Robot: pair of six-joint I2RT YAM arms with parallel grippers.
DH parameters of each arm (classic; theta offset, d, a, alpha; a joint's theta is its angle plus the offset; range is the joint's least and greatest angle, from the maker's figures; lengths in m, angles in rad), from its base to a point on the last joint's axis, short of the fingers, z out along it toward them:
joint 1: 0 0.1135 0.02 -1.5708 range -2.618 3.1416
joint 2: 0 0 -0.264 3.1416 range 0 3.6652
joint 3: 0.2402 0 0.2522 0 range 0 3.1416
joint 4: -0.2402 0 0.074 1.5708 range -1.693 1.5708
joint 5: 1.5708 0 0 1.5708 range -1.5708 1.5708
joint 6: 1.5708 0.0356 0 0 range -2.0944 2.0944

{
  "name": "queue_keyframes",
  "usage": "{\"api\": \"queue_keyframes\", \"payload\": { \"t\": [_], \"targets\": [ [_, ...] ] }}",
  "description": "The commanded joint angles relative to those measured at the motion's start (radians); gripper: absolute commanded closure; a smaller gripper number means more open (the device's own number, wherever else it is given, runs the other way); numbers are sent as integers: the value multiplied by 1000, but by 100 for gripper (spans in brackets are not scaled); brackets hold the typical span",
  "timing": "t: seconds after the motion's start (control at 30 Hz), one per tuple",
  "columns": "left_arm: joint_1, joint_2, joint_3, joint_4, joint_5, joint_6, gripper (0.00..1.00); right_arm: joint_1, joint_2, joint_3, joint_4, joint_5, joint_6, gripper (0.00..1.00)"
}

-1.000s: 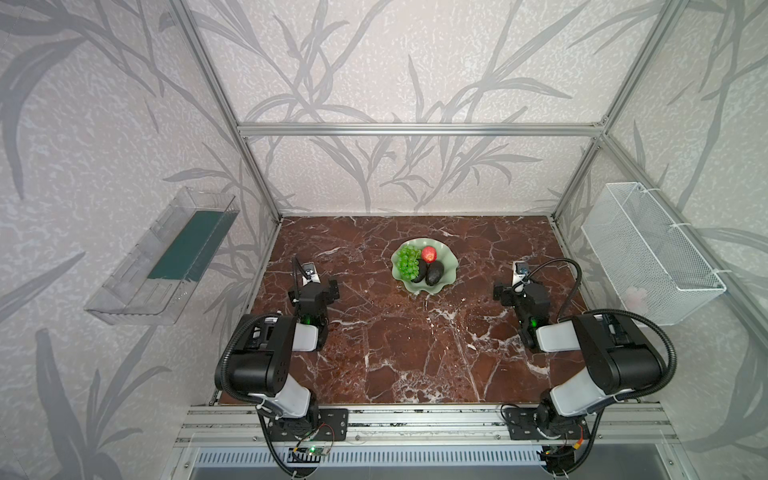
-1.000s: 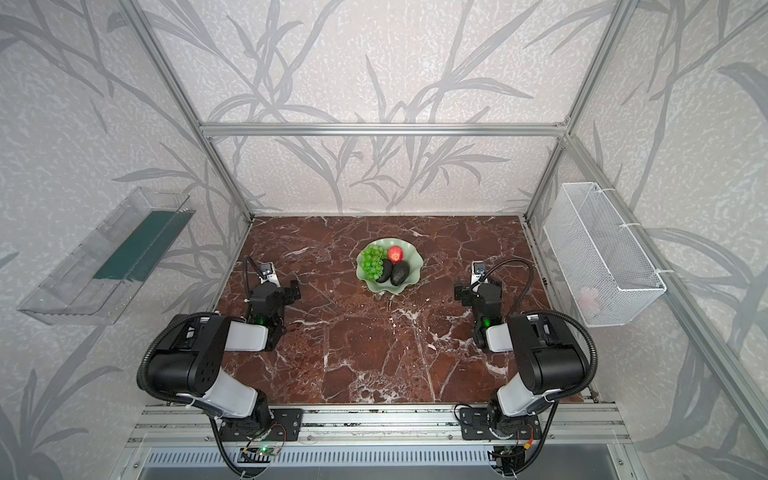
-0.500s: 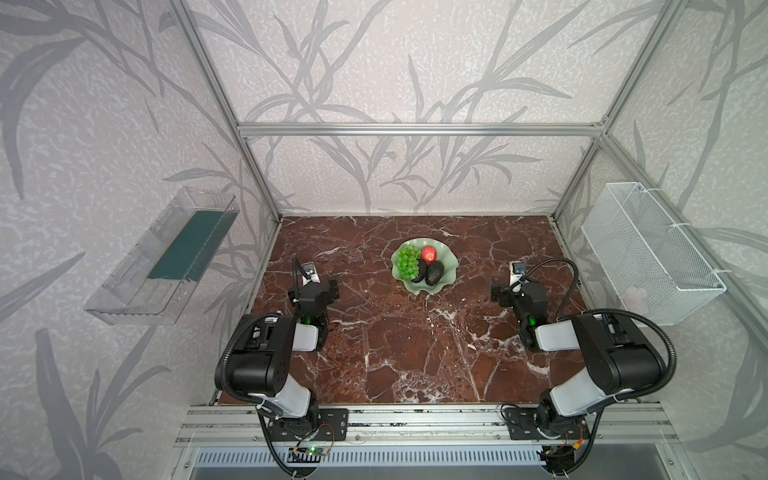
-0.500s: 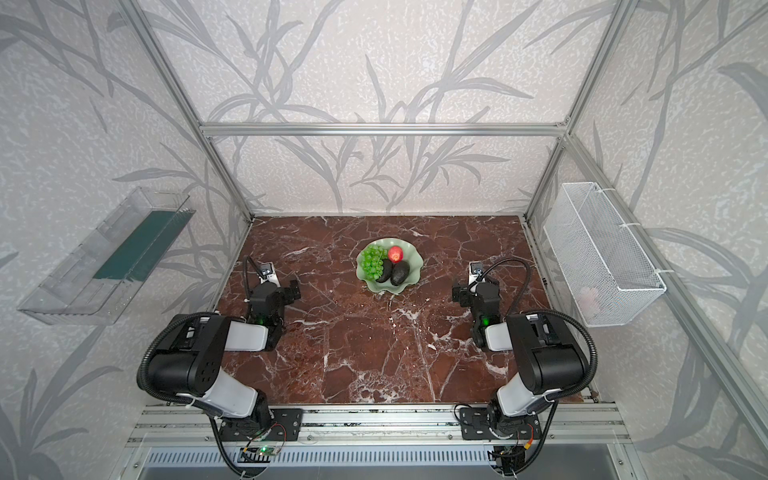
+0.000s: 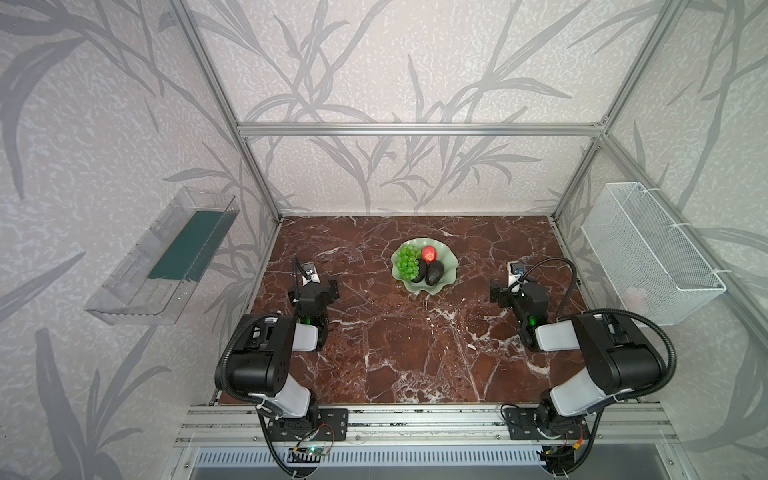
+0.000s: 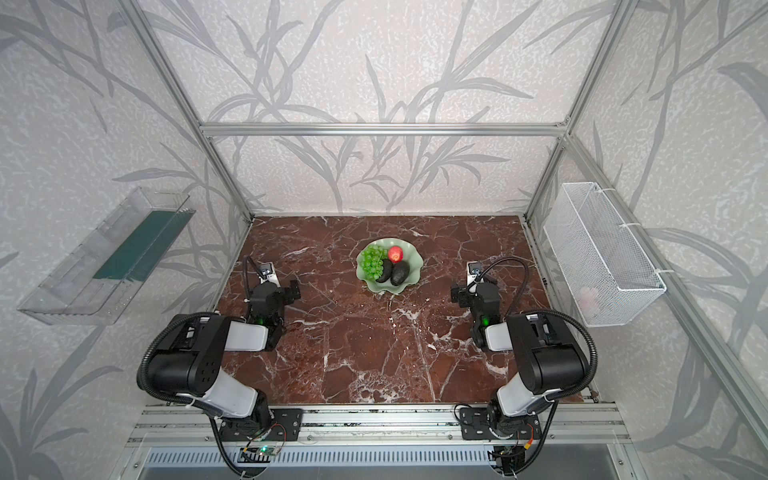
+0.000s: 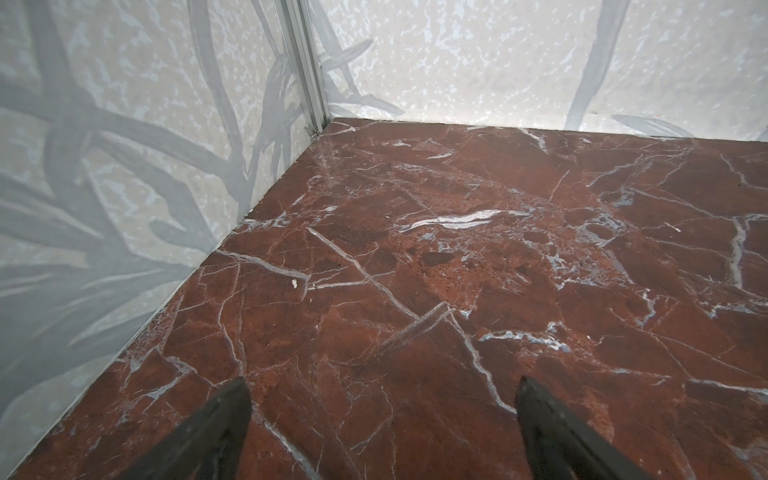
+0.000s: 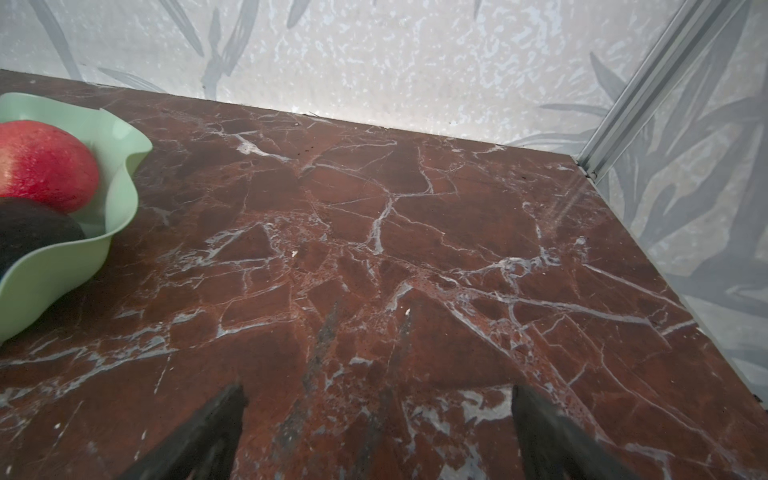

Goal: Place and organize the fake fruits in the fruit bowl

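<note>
Both tools stand spread and empty over the table [image 5: 415, 353]: left tool [image 7: 384, 385], right tool [image 8: 376, 392], each clear of the fruit bowl [image 5: 449, 259] mid-table, which holds grapes [image 5: 407, 259], a red apple [image 5: 429, 253] and two avocados [image 5: 434, 272], one partly hidden by the grapes; the right wrist view cuts the bowl off.
</note>
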Motion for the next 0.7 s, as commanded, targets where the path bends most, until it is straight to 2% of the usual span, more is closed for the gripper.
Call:
{"api": "queue_keyframes", "payload": {
  "t": [0.0, 0.2, 0.47, 0.67],
  "targets": [
    [1, 3, 11, 32, -9, 6, 1, -2, 0, 7, 26, 81, 23, 1],
    [1, 3, 11, 34, -9, 6, 1, -2, -2, 8, 18, 79, 24, 1],
    [2, 4, 12, 32, -9, 6, 1, -2, -3, 22, -11, -17, -13, 1],
    [1, 3, 11, 33, -9, 6, 1, -1, -3, 23, -10, -12, -10, 1]
  ]
}}
